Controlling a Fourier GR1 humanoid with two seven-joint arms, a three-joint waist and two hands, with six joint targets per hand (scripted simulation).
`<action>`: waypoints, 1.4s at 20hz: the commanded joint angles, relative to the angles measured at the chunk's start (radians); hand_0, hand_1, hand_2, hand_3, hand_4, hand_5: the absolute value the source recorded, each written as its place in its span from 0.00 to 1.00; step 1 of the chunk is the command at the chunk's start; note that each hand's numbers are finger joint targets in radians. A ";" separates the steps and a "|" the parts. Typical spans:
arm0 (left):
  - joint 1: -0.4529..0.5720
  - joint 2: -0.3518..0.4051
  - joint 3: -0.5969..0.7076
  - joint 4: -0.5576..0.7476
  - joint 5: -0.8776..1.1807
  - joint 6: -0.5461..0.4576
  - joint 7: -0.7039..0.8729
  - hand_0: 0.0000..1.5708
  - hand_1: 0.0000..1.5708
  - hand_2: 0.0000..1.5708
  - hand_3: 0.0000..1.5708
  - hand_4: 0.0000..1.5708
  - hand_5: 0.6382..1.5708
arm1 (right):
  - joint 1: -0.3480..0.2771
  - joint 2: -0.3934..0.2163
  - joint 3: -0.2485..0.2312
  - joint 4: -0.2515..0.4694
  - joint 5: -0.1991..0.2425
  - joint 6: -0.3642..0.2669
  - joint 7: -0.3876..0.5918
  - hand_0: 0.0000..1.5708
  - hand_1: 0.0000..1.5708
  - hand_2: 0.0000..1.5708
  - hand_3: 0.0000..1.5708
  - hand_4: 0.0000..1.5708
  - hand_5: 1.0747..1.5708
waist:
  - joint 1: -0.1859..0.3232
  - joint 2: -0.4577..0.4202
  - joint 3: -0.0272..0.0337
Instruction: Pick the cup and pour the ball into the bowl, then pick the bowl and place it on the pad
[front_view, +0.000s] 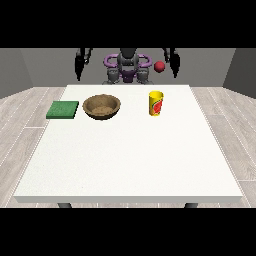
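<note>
At the view's left, near the table's (125, 165) far left corner, a flat green pad (63, 109) is seen lying on the white surface. Just to its right, apart from it, a brown bowl (101, 106) is set upright, with nothing visible inside it. Further right, well apart from the bowl, a yellow cup (156, 103) with a red mark is stood upright. Above and slightly right of the cup, a red ball (159, 66) is seen in the air past the table's far edge, touching nothing. Behind the table, the robot's torso (127, 67) is seen. The hand at the view's left (79, 64) is held raised, away from every object; how its fingers lie cannot be told. The hand at the view's right (174, 63) is likewise raised, just beside the ball, and its fingers cannot be made out either.
</note>
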 joint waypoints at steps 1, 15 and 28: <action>-0.008 0.021 0.006 -0.057 0.004 -0.002 0.039 0.00 0.00 0.00 0.00 0.42 0.99 | -0.006 -0.025 -0.007 -0.055 -0.004 0.006 0.039 0.00 0.00 0.00 0.00 0.56 0.92 | -0.001 -0.150 0.0029; -0.100 -0.065 -0.004 -0.280 0.085 0.141 0.473 0.00 0.00 0.00 0.00 0.38 0.99 | 0.036 0.061 0.015 -0.399 -0.158 -0.061 0.472 0.00 0.00 0.00 0.00 0.52 0.94 | -0.095 -0.292 0.0080; -0.269 -0.041 0.075 -0.019 -0.005 0.107 -0.043 0.00 0.00 0.00 0.00 0.36 0.95 | -0.148 0.070 -0.025 -0.342 -0.154 -0.021 0.182 0.00 0.00 0.00 0.00 0.45 0.95 | -0.117 0.205 0.0076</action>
